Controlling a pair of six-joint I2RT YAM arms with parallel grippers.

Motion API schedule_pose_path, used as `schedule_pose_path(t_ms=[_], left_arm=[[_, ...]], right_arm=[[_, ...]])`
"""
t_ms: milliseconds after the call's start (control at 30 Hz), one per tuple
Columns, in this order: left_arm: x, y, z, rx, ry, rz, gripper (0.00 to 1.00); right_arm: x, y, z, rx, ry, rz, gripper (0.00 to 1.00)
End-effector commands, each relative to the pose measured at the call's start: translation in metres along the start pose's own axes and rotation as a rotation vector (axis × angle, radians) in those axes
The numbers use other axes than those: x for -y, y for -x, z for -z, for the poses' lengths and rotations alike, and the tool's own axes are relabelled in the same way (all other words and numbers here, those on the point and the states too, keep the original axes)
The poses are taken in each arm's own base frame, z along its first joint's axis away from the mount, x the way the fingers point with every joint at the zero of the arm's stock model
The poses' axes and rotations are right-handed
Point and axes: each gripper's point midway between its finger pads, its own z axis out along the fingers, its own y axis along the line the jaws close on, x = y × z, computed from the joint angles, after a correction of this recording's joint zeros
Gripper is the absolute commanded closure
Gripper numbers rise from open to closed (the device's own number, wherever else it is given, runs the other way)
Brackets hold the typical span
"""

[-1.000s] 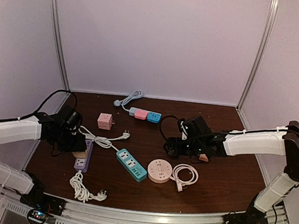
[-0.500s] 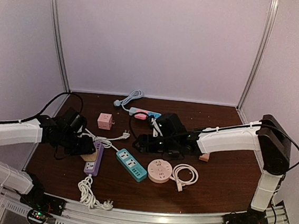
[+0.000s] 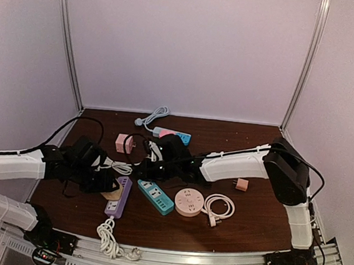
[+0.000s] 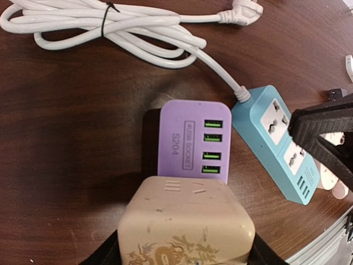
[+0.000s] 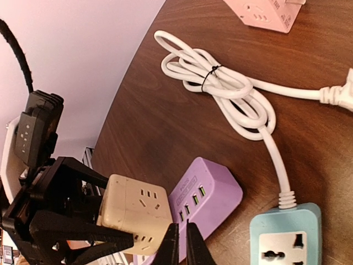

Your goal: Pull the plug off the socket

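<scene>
- The left gripper [image 4: 187, 245] clamps a beige cube adapter [image 4: 186, 221], with one black finger on each side of the cube.
- The adapter sits on top of a purple power strip [image 4: 194, 141], touching it just behind the strip's four green USB ports. Whether its pins are seated in the strip cannot be made out.
- The purple strip lies flat on the dark wooden table [image 4: 71, 138], ports facing up.
- The right gripper [image 5: 185, 243] hovers over the near end of the teal strip, short of the purple strip. Its fingertips are pressed together with nothing between them.
- A teal power strip [image 4: 278, 143] lies just beside the purple strip on the right arm's side and is angled away from it.
- A white cable bundle [image 4: 105, 25], cinched with a black tie, lies past the purple strip's USB end and feeds into the near end of the teal strip.
- A pink cube socket [image 5: 265, 11] rests well beyond the purple strip, on the far side of the cable bundle.
- A round pink socket [image 3: 189, 202] sits on the far side of the teal strip from the purple strip.
</scene>
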Motion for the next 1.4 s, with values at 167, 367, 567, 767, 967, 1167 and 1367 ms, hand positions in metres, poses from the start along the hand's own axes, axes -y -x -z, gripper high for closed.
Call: schedule_pose_path(t_ms=[167, 367, 567, 767, 967, 1167, 1367], left_arm=[[0.020, 0.000, 0.005, 0.024, -0.061, -0.006, 0.83], [0.027, 0.003, 0.009, 0.038, -0.085, -0.018, 0.84], [0.033, 0.012, 0.014, 0.084, -0.090, -0.032, 0.85], [0.041, 0.024, 0.025, 0.142, -0.119, -0.040, 0.85], [0.041, 0.034, 0.037, 0.185, -0.108, -0.041, 0.85], [0.039, 0.033, 0.035, 0.138, -0.059, -0.048, 0.82], [0.038, 0.032, 0.023, 0.064, -0.045, -0.059, 0.80]], right_arm=[[-0.022, -0.013, -0.026, -0.045, 0.101, -0.039, 0.97], [-0.013, -0.029, -0.038, -0.089, 0.106, -0.062, 0.99], [0.002, -0.041, -0.046, -0.098, 0.053, -0.085, 1.00], [0.024, -0.058, -0.054, -0.113, -0.046, -0.099, 1.00], [0.040, -0.064, -0.054, -0.119, -0.113, -0.097, 1.00], [0.050, -0.068, -0.052, -0.120, -0.155, -0.060, 1.00], [0.053, -0.072, -0.052, -0.124, -0.166, -0.023, 1.00]])
